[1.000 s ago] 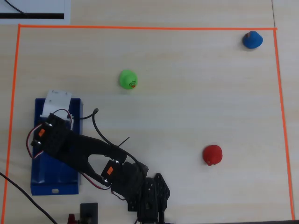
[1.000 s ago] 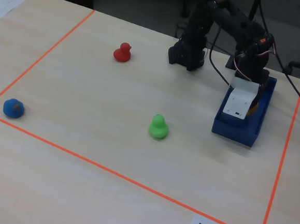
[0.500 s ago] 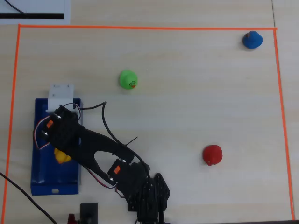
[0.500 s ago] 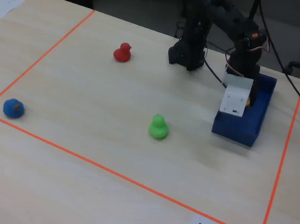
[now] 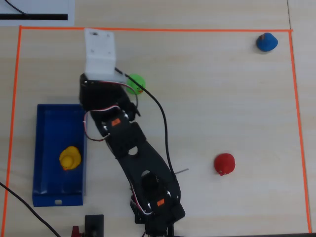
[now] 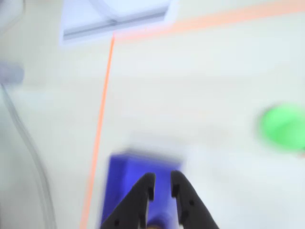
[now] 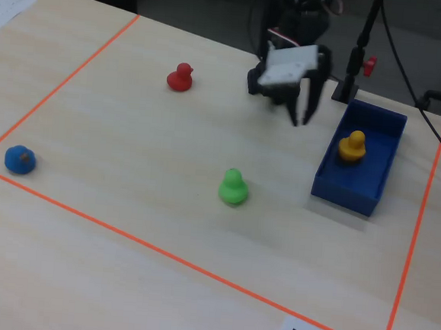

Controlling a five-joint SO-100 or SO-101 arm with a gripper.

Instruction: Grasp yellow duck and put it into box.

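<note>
The yellow duck [image 5: 70, 158] sits upright inside the dark blue box [image 5: 53, 127], in the half nearer the arm's base; the fixed view shows the yellow duck [image 7: 351, 145] in the box [image 7: 344, 194] too. My gripper [image 7: 301, 119] hangs in the air just left of the box there, fingers pointing down, slightly apart and empty. In the wrist view the gripper [image 6: 162, 183] has a narrow gap and is above the box's end [image 6: 126, 179]. In the overhead view a white wrist block hides it.
A green duck [image 5: 135, 83] stands close beside the arm, also seen in the fixed view [image 7: 232, 187]. A red duck [image 5: 224, 163] and a blue duck [image 5: 266, 42] stand farther off. Orange tape [image 5: 148, 29] frames the work area. Cables trail along the arm.
</note>
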